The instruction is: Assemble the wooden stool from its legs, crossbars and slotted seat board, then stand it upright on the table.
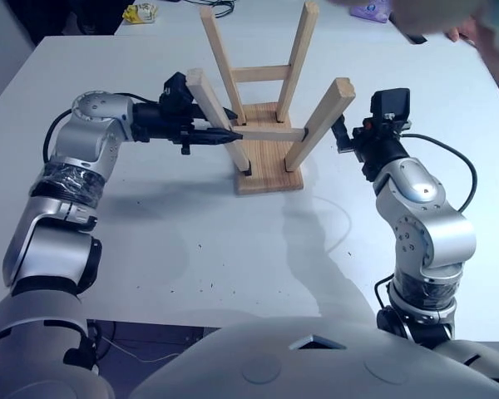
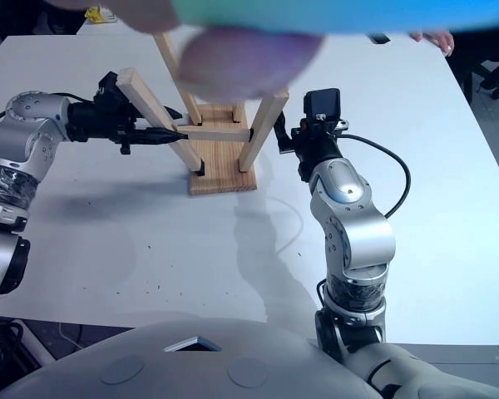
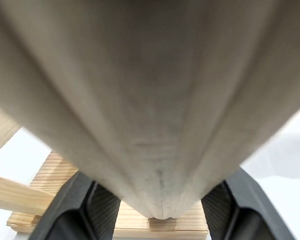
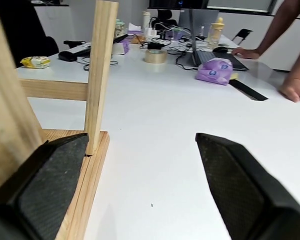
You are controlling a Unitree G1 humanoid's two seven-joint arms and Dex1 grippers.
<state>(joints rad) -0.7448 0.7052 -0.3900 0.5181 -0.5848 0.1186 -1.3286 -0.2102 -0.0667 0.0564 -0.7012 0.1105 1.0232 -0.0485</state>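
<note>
Pale wooden stool [image 1: 267, 178] sits upside down on our white bench [image 1: 150, 241], left hand [image 1: 223, 135] clamped on its left front leg [image 1: 206, 96], right hand [image 1: 343, 134] spread open beside the right front leg [image 1: 320, 121].

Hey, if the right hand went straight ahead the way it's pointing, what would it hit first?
Probably nothing soon: bare table lies ahead between the right hand's open fingers. The near stool leg stands right beside one of them and might get brushed.
</note>
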